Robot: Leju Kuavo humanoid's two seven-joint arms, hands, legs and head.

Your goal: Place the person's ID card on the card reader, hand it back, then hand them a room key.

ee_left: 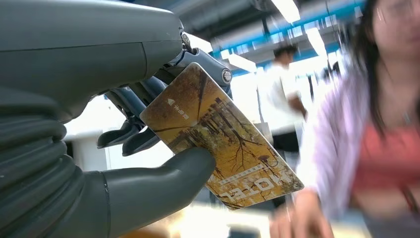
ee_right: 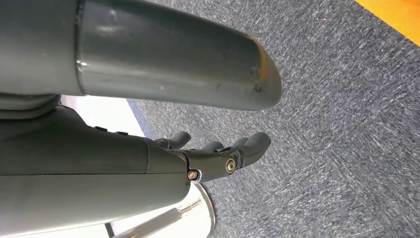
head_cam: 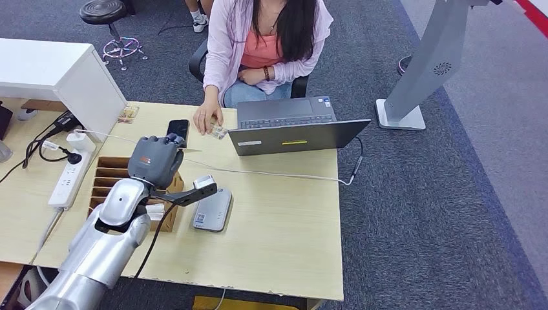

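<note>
Above a pale wooden table [head_cam: 271, 219], raised left hand [head_cam: 155, 160], thumb [ee_left: 163, 183] and darker fingers [ee_left: 130, 101] pinching a yellow-brown room key card [ee_left: 223, 144] printed with bare trees. Card held out toward a seated person [head_cam: 265, 45] in a pink cardigan, whose hand [head_cam: 208, 119] rests on the table edge beside a dark phone [head_cam: 178, 129]. Just beside the left forearm, grey card reader [head_cam: 212, 210] flat on the table, next to a wooden slotted box [head_cam: 110, 174]. Open laptop [head_cam: 291, 126] before the person. Right hand [ee_right: 218, 151] hanging over grey carpet [ee_right: 346, 124], fingers loosely apart, holding nothing.
</note>
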